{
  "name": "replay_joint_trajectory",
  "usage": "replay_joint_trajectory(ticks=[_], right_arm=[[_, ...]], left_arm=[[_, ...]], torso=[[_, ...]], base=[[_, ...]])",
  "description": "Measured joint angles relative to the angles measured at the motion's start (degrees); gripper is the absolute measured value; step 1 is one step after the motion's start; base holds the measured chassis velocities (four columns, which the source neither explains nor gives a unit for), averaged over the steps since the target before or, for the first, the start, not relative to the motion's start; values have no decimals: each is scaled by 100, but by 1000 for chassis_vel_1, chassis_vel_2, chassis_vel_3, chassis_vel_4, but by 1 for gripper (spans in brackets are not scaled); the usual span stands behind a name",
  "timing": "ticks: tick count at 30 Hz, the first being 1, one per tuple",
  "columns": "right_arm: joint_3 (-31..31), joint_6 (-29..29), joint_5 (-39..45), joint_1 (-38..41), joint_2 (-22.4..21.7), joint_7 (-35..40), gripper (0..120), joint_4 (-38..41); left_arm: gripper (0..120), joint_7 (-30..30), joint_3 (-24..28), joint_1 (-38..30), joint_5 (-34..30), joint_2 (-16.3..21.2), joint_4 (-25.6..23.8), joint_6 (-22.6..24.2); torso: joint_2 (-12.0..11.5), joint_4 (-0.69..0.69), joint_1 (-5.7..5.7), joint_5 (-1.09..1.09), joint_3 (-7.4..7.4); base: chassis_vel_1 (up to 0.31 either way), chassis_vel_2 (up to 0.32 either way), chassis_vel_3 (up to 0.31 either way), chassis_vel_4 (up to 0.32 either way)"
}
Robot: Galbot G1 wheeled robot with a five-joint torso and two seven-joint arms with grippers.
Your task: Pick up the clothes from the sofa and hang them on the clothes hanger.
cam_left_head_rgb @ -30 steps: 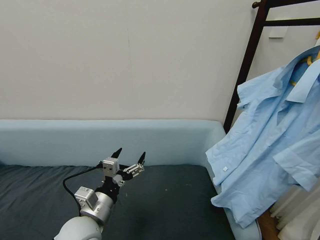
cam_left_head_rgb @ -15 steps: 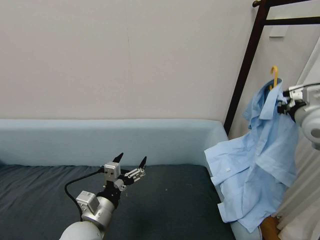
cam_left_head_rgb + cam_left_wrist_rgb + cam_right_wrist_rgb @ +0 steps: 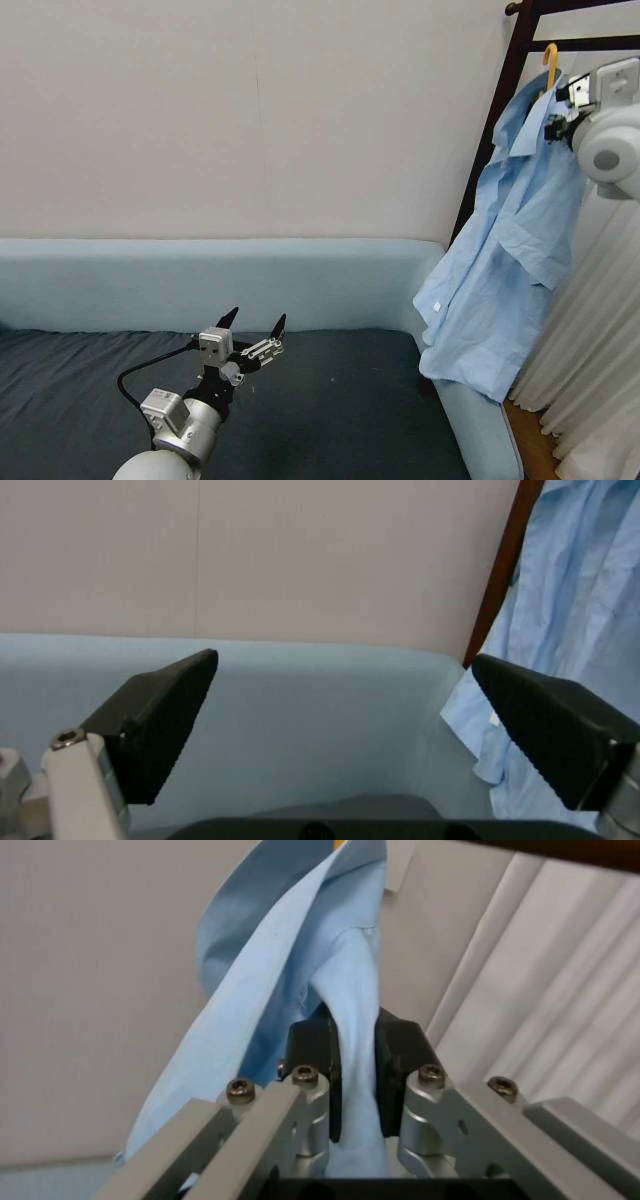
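Shirt (image 3: 505, 230), pale blue, hangs high at the right of the head view, against the dark wooden rack (image 3: 490, 150). Its collar sits on a yellow hanger (image 3: 549, 62), and the hook reaches up to the rack's crossbar, though I cannot tell whether it is over the bar. The right gripper (image 3: 556, 118) is up at the collar, pinching the cloth. The hem trails down past the end of the sofa (image 3: 200, 280). The left gripper (image 3: 254, 320) hovers low over the dark seat, its fingers spread with nothing between them.

From the left wrist, the left gripper (image 3: 350, 727) shows both dark fingers (image 3: 165, 712) wide apart, facing the sofa (image 3: 300, 720) back. The shirt (image 3: 580, 630) and the rack (image 3: 505, 570) pole are off to one side.

From the right wrist, the right gripper (image 3: 350, 1072) has its pads pressed on a fold of the shirt (image 3: 290, 967), with a pale curtain (image 3: 520, 990) behind.
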Motion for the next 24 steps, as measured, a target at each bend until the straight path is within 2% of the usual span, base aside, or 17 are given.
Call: replay_joint_trajectory(ticks=[7,9,21,24], right_arm=[[-77,-6,793,529,509,547,7,-775],[-117,-5,850,650,651,559,7,-1096],[-151,11,883,692,1046,582,7,-1823],[-76,55,819,703,1309,529,7,-2293]], left_arm=[[100,-21,-267,261,301,2,-102,0],[100,-24,-341,308,306,15,-148,0],[100,-27,-441,433,315,0,-197,-18],[100,-27,-502,460,310,26,-206,-46]], torso=[[0,1,0,-1,-1],[0,1,0,-1,-1],[1,-1,0,1,-1],[0,1,0,1,0]], base=[[0,0,0,0],[0,0,0,0],[0,0,0,0],[0,0,0,0]])
